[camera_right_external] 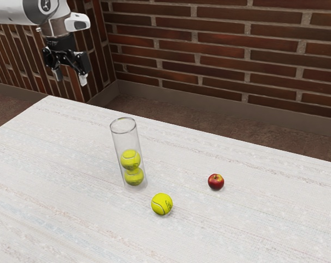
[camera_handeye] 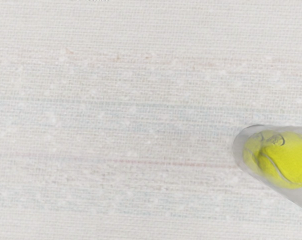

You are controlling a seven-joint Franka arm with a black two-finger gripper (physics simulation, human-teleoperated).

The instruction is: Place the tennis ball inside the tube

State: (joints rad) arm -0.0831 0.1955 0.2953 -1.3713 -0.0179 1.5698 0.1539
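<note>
My gripper (camera_right_external: 70, 78) is raised at the exterior view's upper left, well away from the tube, its two fingers apart with nothing between them. The clear tube (camera_right_external: 121, 141) stands upright on the table, open at the top, with two tennis balls stacked inside at its bottom. A loose yellow tennis ball (camera_right_external: 161, 204) lies on the table close to the tube's base, toward the exterior view's lower right. In the wrist view the tube (camera_handeye: 242, 143) is partly in frame, with a yellow ball (camera_handeye: 289, 156) seen through its wall.
A red apple (camera_right_external: 216, 182) rests on the white table (camera_right_external: 253, 224), to the exterior view's right of the loose ball. A brick wall (camera_right_external: 209, 49) rises behind the table.
</note>
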